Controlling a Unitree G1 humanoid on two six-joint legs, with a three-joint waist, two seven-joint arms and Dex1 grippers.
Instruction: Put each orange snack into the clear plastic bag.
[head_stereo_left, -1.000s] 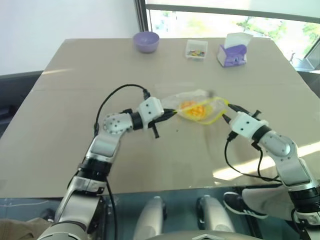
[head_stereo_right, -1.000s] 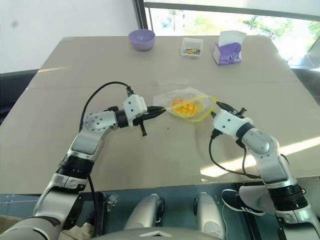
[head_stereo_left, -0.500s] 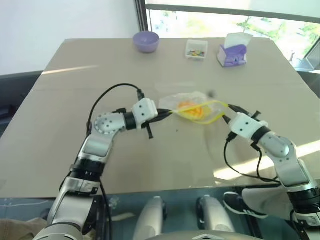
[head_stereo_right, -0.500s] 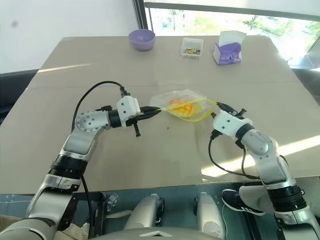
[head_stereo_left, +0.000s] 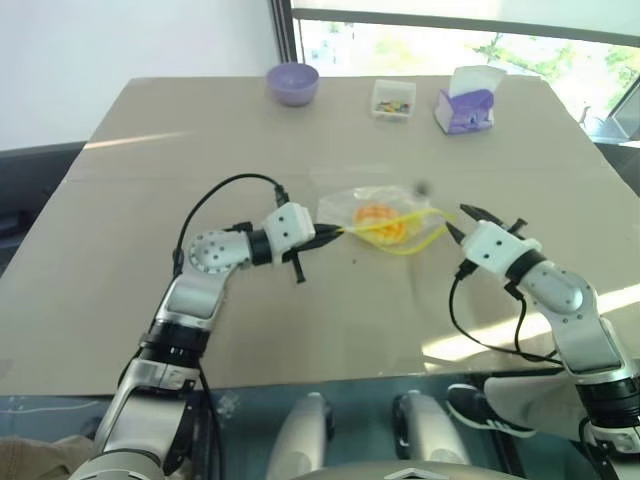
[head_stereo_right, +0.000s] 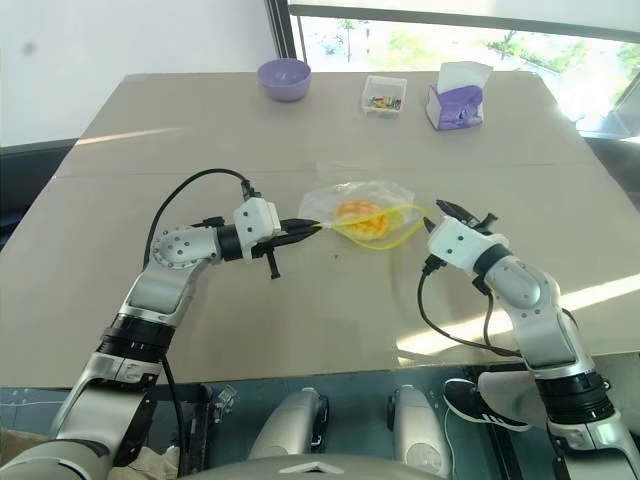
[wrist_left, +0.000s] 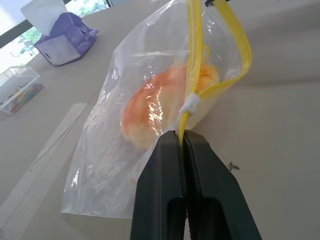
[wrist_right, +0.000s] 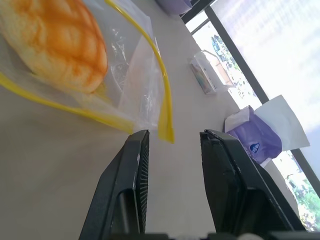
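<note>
At the centre of the frame, an orange snack (head_stereo_left: 376, 215) already sits inside the clear plastic bag (head_stereo_right: 368, 212), which lies on the brown table (head_stereo_left: 150, 150) between the robot's two arms. The bagging step looks all but finished for this bun; no other orange snack can be seen on the table, so what remains appears to be closing or setting down the bag. That next move would call for the free arm to take the far end of the yellow mouth strip, or for the holding arm to let go gently so the bun does not slide out of the mouth, which gapes wide.

The left gripper (wrist_left: 182, 136), reaching in from the lower left of the frame, is pinched tight on the yellow strip beside its small white slider. The right gripper (wrist_right: 172, 137), coming from the lower right, has its fingers parted around nothing; the yellow strip's loose end lies just ahead of them, apparently not touched.

Farther back, along the table's upper edge, stand a purple bowl (head_stereo_left: 292, 82), a small clear box of coloured bits (head_stereo_left: 393, 98) and a purple-and-white tissue box (head_stereo_left: 466, 102), well apart from the work.
</note>
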